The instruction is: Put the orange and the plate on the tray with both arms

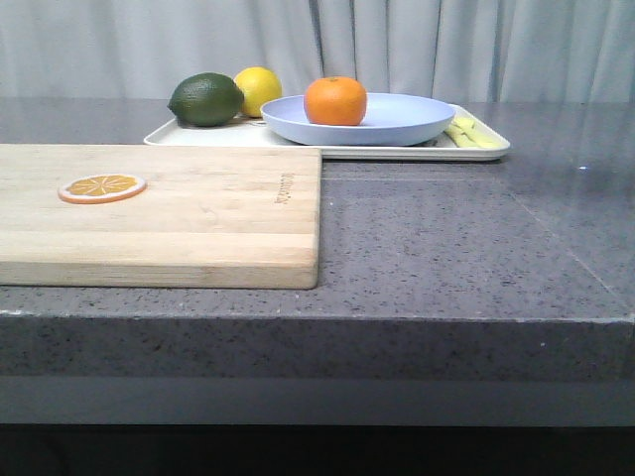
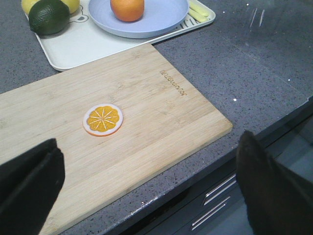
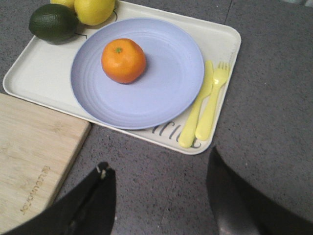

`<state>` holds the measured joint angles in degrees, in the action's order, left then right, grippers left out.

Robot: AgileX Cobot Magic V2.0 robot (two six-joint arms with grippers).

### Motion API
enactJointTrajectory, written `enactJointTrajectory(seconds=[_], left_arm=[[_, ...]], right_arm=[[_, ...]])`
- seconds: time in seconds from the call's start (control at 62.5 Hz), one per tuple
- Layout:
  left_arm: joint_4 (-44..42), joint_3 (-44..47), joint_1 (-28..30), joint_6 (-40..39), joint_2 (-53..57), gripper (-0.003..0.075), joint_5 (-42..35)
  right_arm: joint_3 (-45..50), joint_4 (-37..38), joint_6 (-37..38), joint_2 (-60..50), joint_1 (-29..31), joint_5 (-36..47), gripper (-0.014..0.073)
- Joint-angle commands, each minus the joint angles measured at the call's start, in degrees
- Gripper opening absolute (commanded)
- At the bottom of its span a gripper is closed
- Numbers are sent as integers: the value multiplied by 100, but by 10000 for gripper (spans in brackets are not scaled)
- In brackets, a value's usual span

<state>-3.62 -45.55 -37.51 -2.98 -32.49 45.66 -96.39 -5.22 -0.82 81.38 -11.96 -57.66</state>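
The orange (image 1: pixel 335 100) sits on the lavender-blue plate (image 1: pixel 397 124), and the plate rests on the cream-white tray (image 1: pixel 476 147) at the back of the counter. The right wrist view shows the orange (image 3: pixel 123 60), the plate (image 3: pixel 166 93) and the tray (image 3: pixel 34 73); the left wrist view shows them too: orange (image 2: pixel 127 9), plate (image 2: pixel 161 19), tray (image 2: pixel 73 46). My left gripper (image 2: pixel 149 161) is open and empty over the cutting board's near edge. My right gripper (image 3: pixel 159 174) is open and empty over bare counter near the tray. Neither gripper shows in the front view.
A wooden cutting board (image 1: pixel 198 213) with a flat orange slice (image 1: pixel 101 187) lies front left. A dark green avocado (image 1: pixel 206 99) and a yellow lemon (image 1: pixel 260 89) sit on the tray's left. A yellow knife and fork (image 3: pixel 205 107) lie on its right. The counter edge (image 1: pixel 397 317) is in front.
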Motion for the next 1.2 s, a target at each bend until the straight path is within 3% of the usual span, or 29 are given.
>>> enactJointTrajectory(seconds=[0.0, 0.272, 0.608, 0.832, 1.184], left_arm=[[37, -138, 6, -58, -22, 692, -466], [37, -138, 6, -58, -22, 692, -466], [37, -138, 6, -58, -22, 692, -466], [37, -138, 6, -58, -22, 692, -456], [37, -138, 6, -58, -22, 687, -456]], right_arm=[[620, 88, -78, -801, 3, 694, 435], [2724, 127, -78, -2722, 22, 1192, 435], [4408, 320, 351, -4815, 116, 1212, 435], [5077, 728, 346, -5611, 116, 954, 435], [5165, 920, 346, -5674, 116, 486, 435]])
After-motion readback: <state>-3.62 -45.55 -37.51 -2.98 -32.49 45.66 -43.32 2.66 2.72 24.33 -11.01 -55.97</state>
